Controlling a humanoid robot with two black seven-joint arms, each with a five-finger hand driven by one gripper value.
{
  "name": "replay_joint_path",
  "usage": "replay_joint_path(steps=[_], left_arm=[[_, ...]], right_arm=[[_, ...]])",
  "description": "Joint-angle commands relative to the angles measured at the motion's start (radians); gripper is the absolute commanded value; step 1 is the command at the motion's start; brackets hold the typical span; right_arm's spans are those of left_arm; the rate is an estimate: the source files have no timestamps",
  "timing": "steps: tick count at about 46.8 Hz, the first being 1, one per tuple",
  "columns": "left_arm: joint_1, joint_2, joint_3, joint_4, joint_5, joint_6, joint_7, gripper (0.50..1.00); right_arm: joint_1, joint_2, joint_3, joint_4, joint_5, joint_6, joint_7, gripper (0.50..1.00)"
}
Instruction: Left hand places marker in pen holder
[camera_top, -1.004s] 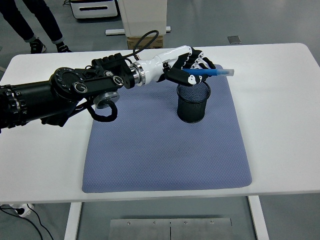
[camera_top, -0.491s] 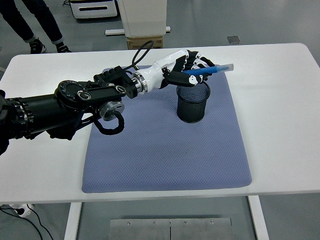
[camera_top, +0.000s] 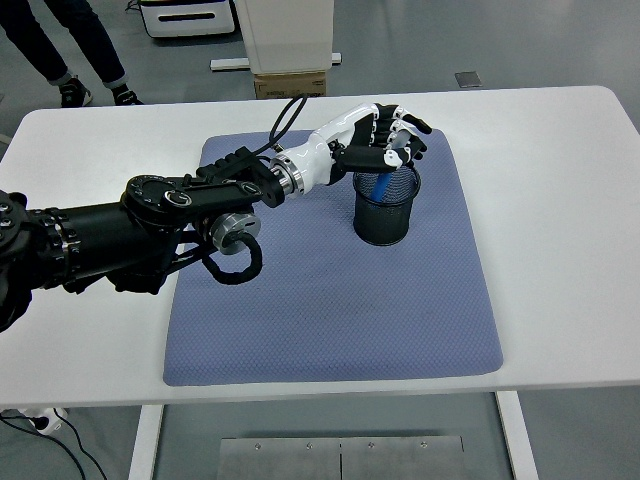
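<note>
One black mesh pen holder (camera_top: 387, 206) on a blue mat (camera_top: 330, 290), blue marker (camera_top: 385, 184) leaning inside it, left hand (camera_top: 385, 140) just above, fingers pinching the marker's top.

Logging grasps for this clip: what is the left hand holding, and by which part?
The left hand holds the blue marker by its upper end; the lower part hangs inside the pen holder.

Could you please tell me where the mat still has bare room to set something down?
The mat lies bare across its near half, and right of the pen holder. It is crowded at the far side, where the left hand hangs over the holder with the marker.
</note>
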Motion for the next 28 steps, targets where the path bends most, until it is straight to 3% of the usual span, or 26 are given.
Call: replay_joint_path(steps=[1,13,18,22,23,24,26,28], left_arm=[[0.008,-0.002,0.0,0.0,-0.013,0.0,-0.001,0.5],[0.011,0.005,-0.032,0.0,-0.015,0.0,-0.002,0.5],[0.0,0.011,-0.052,0.001,-0.015,0.0,-0.007,0.727],[-0.006,0.031,-0.055,0.0,-0.015,0.0,-0.008,0.844],[-0.006,0.031,-0.055,0.0,-0.015,0.0,-0.008,0.845],[-0.011,0.041,-0.058,0.0,-0.016,-0.001,-0.011,0.923],[-0.014,0.044,-0.064,0.0,-0.015,0.0,-0.019,0.982],[-0.021,0.049,-0.066,0.0,-0.015,-0.002,-0.024,1.0]], right_arm=[[0.0,0.0,0.0,0.0,0.0,0.0,0.0,1.0],[0.0,0.0,0.0,0.0,0.0,0.0,0.0,1.0],[0.0,0.0,0.0,0.0,0.0,0.0,0.0,1.0],[0.0,0.0,0.0,0.0,0.0,0.0,0.0,1.0],[0.0,0.0,0.0,0.0,0.0,0.0,0.0,1.0],[0.0,0.0,0.0,0.0,0.0,0.0,0.0,1.0],[0.0,0.0,0.0,0.0,0.0,0.0,0.0,1.0],[0.0,0.0,0.0,0.0,0.0,0.0,0.0,1.0]])
